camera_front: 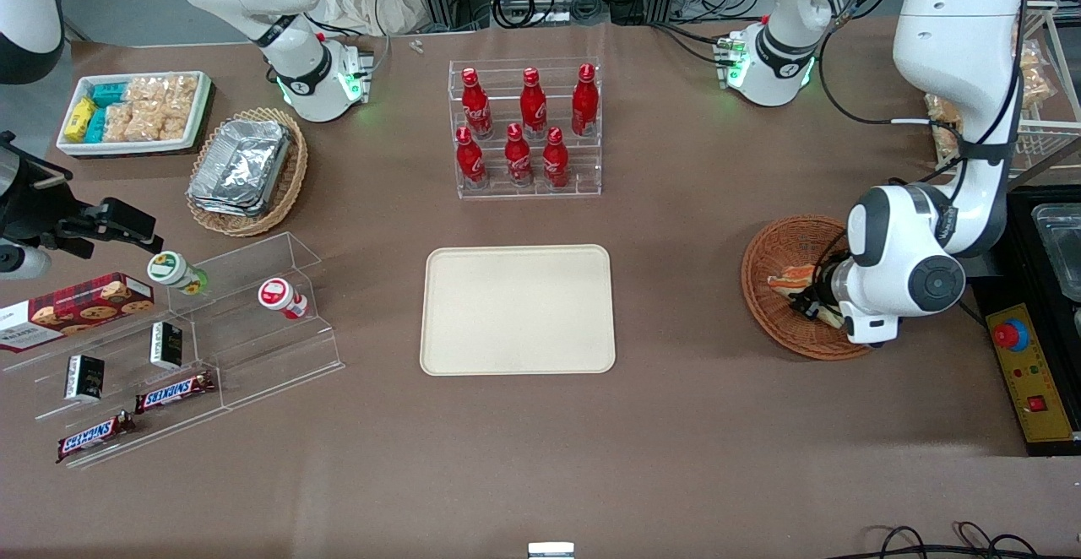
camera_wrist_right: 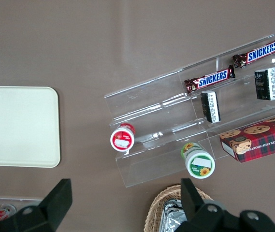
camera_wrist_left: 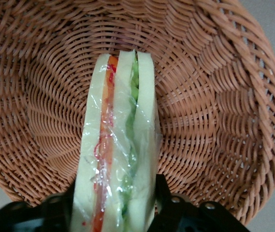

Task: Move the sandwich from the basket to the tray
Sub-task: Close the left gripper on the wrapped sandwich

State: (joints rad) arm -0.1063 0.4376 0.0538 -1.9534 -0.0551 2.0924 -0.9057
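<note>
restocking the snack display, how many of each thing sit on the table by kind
Red cola bottles: 6
Snickers bars: 2
Small dark packets: 2
Round lidded cups: 2
Wicker baskets: 2
Red plaid cookie box: 1
Cream rectangular tray: 1
Wrapped sandwich, between the gripper fingers: 1
White box of snack packets: 1
Total: 18

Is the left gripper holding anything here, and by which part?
The left gripper is shut on the plastic-wrapped triangular white-bread sandwich, fingers pressing its two outer bread faces at one end, over the round reddish-brown wicker basket.
</note>
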